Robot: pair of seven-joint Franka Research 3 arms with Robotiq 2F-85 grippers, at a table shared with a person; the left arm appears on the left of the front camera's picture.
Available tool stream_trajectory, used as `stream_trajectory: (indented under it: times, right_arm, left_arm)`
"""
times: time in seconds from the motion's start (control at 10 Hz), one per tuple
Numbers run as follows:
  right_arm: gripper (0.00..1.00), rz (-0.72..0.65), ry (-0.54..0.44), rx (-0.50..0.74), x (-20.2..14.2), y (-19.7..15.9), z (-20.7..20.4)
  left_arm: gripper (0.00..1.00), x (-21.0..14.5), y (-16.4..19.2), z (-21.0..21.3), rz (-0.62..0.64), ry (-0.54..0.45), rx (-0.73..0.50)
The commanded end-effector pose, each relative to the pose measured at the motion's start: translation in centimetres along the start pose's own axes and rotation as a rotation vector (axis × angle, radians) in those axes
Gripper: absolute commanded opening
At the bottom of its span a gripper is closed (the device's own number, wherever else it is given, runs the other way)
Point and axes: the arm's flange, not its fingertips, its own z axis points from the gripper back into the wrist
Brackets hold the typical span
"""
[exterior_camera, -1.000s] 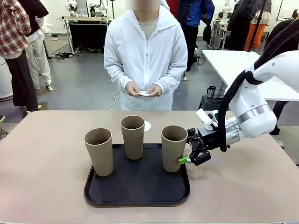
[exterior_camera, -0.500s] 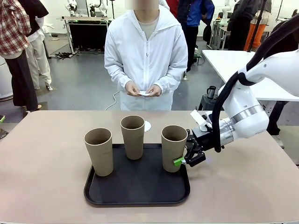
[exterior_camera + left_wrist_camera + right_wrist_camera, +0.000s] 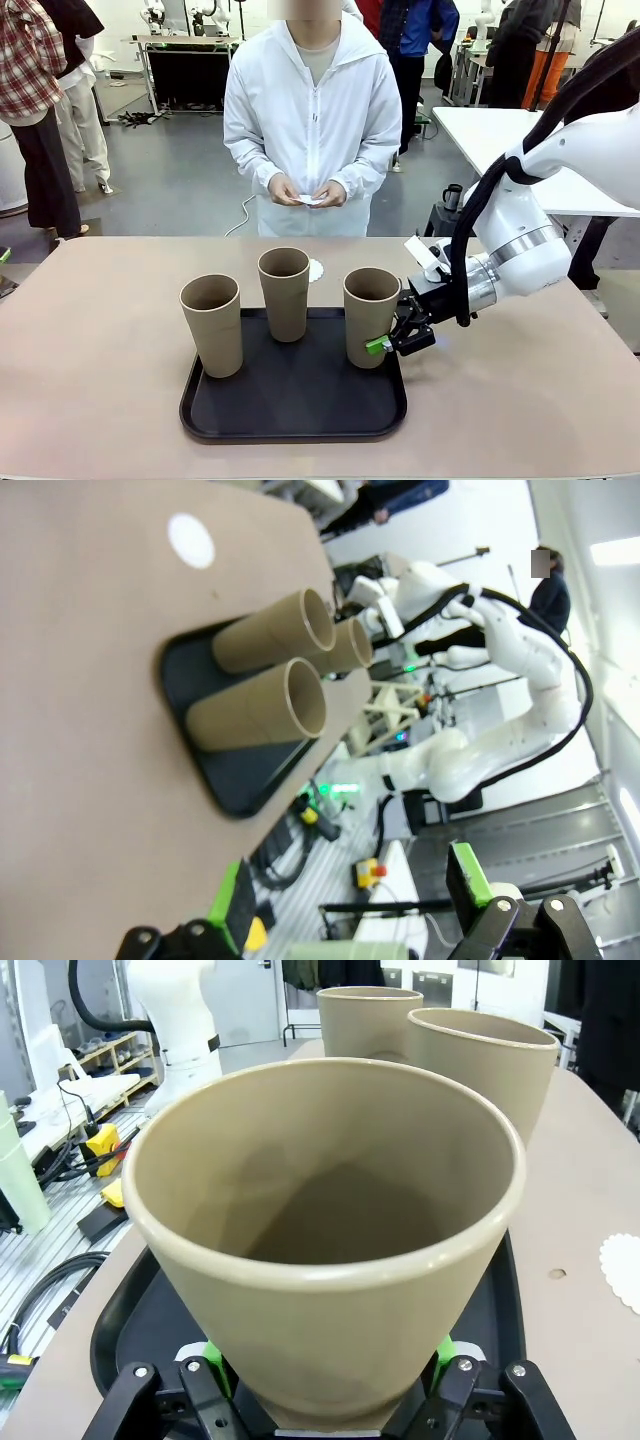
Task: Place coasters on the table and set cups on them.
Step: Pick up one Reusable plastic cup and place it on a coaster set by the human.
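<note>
Front view: a black tray (image 3: 290, 430) sits near the desk's (image 3: 90, 330) near edge, with three cups standing upright on it. The left-hand cup (image 3: 212, 330) stands at the tray's left rim, and the middle cup (image 3: 284, 295) stands toward its far rim. The right-hand cup (image 3: 368, 320) stands at the right rim. The right gripper (image 3: 392, 338) comes in from the side and is clamped on that cup's lower wall, with one green pad showing on the near side. One coaster (image 3: 316, 269) lies flat on the desk just behind the middle cup. The person at the far edge holds white paper discs in both hands (image 3: 308, 195). Bare desktop stretches wide on both sides of the tray.

Left wrist view: the left gripper (image 3: 350, 900) hangs well away from the tray. Its fingers are spread wide with nothing between them. The three cups and the tray (image 3: 225, 780) stand sideways in the picture. The coaster (image 3: 191, 540) lies alone on open desktop beyond them.

Right wrist view: the right-hand cup (image 3: 330, 1260) sits squarely between the gripper's (image 3: 327, 1355) green pads, which press on both sides of its wall. The other two cups (image 3: 485, 1055) stand behind it, apart from it. The tray rim (image 3: 120, 1325) curves past on the left. The coaster's scalloped edge (image 3: 622, 1270) shows at the right.
</note>
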Motion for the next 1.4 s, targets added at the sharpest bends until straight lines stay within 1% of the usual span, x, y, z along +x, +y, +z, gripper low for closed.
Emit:
stream_trajectory:
  times: [0.0, 0.1, 0.3, 0.4, 0.5, 0.6, 0.7, 0.8, 0.9, 1.1, 1.2, 1.3]
  right_arm:
    - [0.0, -0.04, 0.01, -0.053, 1.4, 0.2, 0.3]
    - [0.76, -0.052, 0.029, -0.092, 3.8, 1.3, 0.7]
    - [0.76, -0.081, 0.098, -0.17, 10.2, 3.2, 1.9]
    - [0.76, -0.08, 0.097, -0.186, 13.4, 3.7, 2.4]
    - [0.76, -0.064, 0.104, -0.204, 16.0, 3.9, 2.4]
    - [0.76, -0.066, 0.117, -0.212, 17.8, 4.2, 2.4]
    - [0.76, -0.07, 0.101, -0.22, 18.8, 4.2, 2.4]
    - [0.76, -0.081, 0.1, -0.25, 18.9, 4.2, 2.4]
    - [0.76, -0.044, 0.098, -0.202, 18.9, 4.4, 3.0]
    - [0.76, -0.044, 0.098, -0.202, 18.9, 4.4, 3.0]
    - [0.82, -0.051, 0.106, -0.214, 19.5, 4.5, 3.0]
    - [0.82, -0.045, 0.078, -0.187, 19.6, 3.0, 4.1]
  left_arm:
    - [1.0, 0.0, -0.1, 0.2, -0.004, -0.006, -0.007]
    - [1.0, 0.0, -0.1, 0.2, -0.004, -0.006, -0.007]
    - [1.0, 0.0, -0.1, 0.2, -0.004, -0.006, -0.007]
    - [1.0, 0.0, -0.1, 0.2, -0.004, -0.006, -0.007]
    - [1.0, 0.0, -0.1, 0.2, -0.004, -0.006, -0.007]
    - [1.0, 0.0, -0.1, 0.2, -0.004, -0.006, -0.007]
    - [1.0, 0.0, -0.1, 0.2, -0.004, -0.006, -0.007]
    - [1.0, 0.0, -0.1, 0.2, -0.004, -0.006, -0.007]
    - [1.0, 0.0, -0.1, 0.2, -0.004, -0.006, -0.007]
    - [1.0, 0.0, -0.1, 0.2, -0.004, -0.006, -0.007]
    - [1.0, 0.0, -0.1, 0.2, -0.004, -0.006, -0.007]
    - [1.0, 0.0, -0.1, 0.2, -0.004, -0.006, -0.007]
